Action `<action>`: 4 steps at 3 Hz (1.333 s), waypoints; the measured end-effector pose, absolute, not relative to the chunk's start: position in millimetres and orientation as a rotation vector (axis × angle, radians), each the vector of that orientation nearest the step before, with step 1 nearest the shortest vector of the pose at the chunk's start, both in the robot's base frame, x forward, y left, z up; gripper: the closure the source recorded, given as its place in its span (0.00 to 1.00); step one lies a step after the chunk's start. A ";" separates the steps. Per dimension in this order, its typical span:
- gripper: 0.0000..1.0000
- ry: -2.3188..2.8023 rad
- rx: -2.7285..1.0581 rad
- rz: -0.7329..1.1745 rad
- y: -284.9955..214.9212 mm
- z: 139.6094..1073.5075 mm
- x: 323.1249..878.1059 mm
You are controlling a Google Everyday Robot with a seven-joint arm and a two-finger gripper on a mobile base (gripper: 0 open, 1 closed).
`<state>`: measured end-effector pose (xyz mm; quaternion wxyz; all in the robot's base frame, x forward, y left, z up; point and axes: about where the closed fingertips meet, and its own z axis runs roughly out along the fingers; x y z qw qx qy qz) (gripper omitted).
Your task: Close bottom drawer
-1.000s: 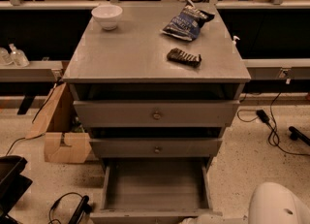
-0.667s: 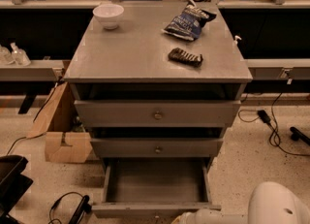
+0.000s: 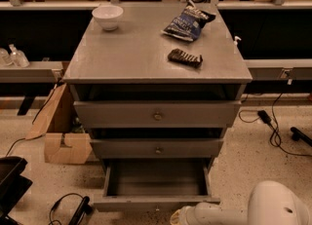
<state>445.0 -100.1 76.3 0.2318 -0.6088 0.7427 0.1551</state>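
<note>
The bottom drawer [image 3: 156, 202] of the grey cabinet [image 3: 146, 58] stands pulled out toward me. Its plain grey tray is empty, and its slim front with a tiny knob is near the lower edge of the camera view. Above it are the mid-sized drawer [image 3: 157, 148] and the tall top drawer [image 3: 157, 114], both nearly flush. My white arm comes in from the lower right. My gripper [image 3: 179, 215] is at the end of the arm, right at the bottom drawer's front, just right of its knob and partly cut off by the frame edge.
On the cabinet top are a white bowl [image 3: 107, 16], a blue chip bag [image 3: 187, 22] and a dark snack pack [image 3: 185, 57]. A cardboard box [image 3: 58, 136] stands left of the cabinet. Cables [image 3: 273, 126] lie on the floor at right. A black object [image 3: 9, 185] sits at lower left.
The bottom drawer's front has slid a little inward toward the cabinet. My arm's end has moved forward with it, staying at the drawer front.
</note>
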 end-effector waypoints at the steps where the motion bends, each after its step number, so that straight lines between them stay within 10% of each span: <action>1: 1.00 2.005 -1.673 0.388 -92.9 87.7 481.2; 4: 1.00 1.976 -1.677 0.353 -86.5 98.2 511.3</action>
